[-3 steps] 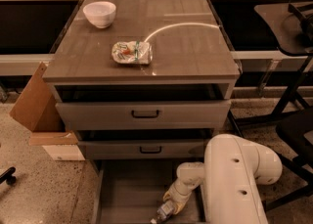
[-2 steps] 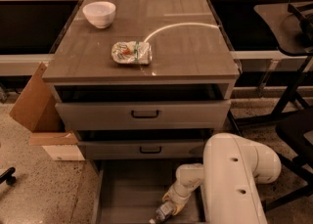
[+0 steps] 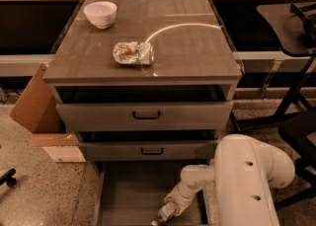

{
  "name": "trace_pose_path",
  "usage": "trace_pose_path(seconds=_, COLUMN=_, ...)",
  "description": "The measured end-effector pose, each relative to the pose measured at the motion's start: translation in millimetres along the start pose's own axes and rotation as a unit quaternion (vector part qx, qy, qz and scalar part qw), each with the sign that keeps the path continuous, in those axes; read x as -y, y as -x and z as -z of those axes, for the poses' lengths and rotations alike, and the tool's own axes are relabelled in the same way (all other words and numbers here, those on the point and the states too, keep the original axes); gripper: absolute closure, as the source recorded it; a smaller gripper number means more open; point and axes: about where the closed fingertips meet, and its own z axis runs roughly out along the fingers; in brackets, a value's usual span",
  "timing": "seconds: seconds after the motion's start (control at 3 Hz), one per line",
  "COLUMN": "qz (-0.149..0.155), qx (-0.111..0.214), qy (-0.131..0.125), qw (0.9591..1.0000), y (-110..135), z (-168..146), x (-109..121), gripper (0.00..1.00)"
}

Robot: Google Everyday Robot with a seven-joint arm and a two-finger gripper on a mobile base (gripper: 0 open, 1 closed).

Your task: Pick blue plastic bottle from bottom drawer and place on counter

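The blue plastic bottle [image 3: 164, 213], small and clear, lies on the floor of the open bottom drawer [image 3: 126, 195], near its front right. My gripper [image 3: 174, 204] reaches down into that drawer at the end of the white arm [image 3: 247, 180] and sits right at the bottle's upper end, touching or nearly touching it. The counter [image 3: 192, 55] is the grey-brown top of the cabinet, with a curved white line across it.
A white bowl [image 3: 100, 14] stands at the counter's back left and a wrinkled snack packet [image 3: 132, 53] lies near its middle. The two upper drawers [image 3: 145, 115] are slightly open. A cardboard box [image 3: 37, 104] sits on the floor left; a black stand [image 3: 296, 27] is right.
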Motion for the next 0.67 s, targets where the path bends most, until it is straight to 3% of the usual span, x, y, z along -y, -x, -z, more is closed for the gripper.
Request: trace_pose_path(seconds=0.67, qz=0.047, qx=0.006, qy=-0.081, qw=0.9956, y=26.6, z=95.0, x=-5.4, gripper=1.00)
